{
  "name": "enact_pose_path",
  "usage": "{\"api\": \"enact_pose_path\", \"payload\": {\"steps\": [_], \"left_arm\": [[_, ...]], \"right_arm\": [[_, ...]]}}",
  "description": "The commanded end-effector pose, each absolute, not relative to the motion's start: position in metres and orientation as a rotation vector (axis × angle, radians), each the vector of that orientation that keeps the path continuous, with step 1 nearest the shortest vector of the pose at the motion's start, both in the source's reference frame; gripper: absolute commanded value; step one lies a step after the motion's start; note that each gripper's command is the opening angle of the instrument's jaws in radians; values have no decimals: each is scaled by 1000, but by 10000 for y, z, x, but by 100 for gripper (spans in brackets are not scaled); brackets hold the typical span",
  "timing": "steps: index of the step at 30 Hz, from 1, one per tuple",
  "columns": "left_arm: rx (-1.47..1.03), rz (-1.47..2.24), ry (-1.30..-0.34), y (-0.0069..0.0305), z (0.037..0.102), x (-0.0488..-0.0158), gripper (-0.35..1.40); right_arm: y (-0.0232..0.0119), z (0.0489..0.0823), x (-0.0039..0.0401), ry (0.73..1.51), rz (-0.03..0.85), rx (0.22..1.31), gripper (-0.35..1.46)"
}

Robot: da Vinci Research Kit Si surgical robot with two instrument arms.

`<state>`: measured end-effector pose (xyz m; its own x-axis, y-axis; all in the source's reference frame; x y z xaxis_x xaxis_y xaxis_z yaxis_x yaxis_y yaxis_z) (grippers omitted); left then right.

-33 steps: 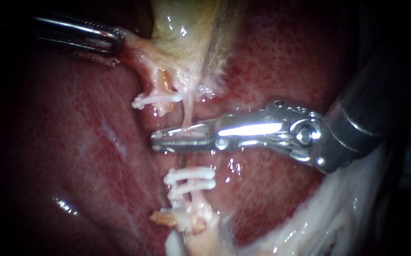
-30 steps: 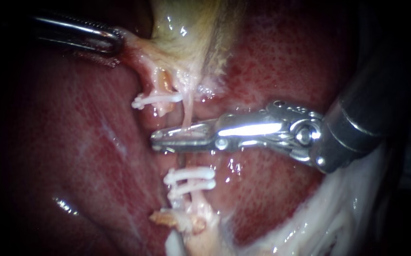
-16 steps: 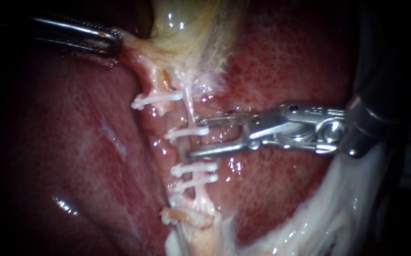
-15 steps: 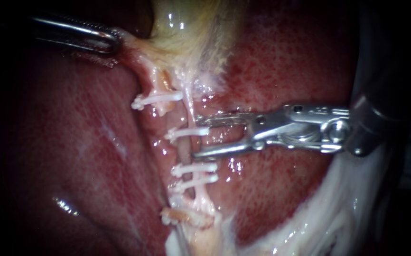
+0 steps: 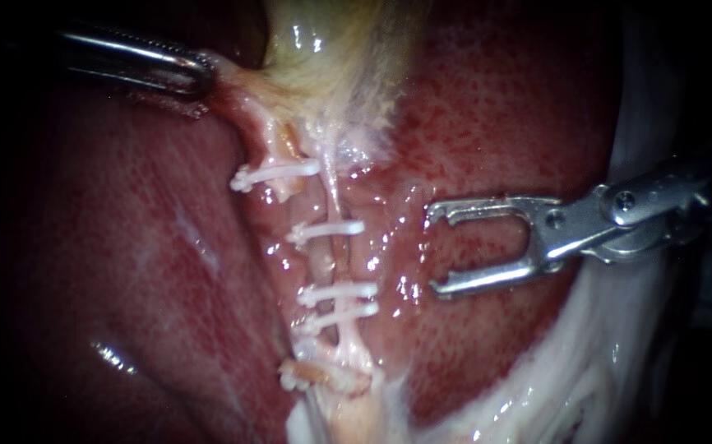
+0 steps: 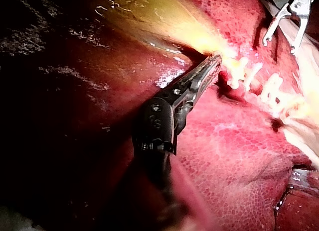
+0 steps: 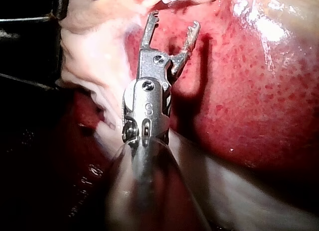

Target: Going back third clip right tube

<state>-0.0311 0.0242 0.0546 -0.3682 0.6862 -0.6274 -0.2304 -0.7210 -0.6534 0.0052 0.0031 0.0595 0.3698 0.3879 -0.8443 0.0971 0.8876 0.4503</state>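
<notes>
right instrument (image 5: 434,252): bright polished metal | clips (image 5: 327,230): matt white plastic | liver (image 5: 126,263): wet, glossy (finely speckled)

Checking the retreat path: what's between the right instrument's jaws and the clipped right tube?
Only bare, wet liver, seen in the endoscope view. The right instrument, jaws open and empty, stands clear of the right tube and its clips.

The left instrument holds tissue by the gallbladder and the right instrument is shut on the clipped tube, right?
No. The endoscope view shows the right instrument open and empty, apart from the clipped tube. The left instrument does hold tissue by the gallbladder.
</notes>
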Motion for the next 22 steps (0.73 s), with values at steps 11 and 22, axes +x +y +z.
{"api": "enact_pose_path", "payload": {"steps": [11,22], "left_arm": [[-1294,2142,-650,227,582,-337,-35],[-1296,2139,-662,233,571,-330,-35]], "right_arm": [[33,591,44,1189,190,462,50],[31,587,52,1189,192,462,50]]}}
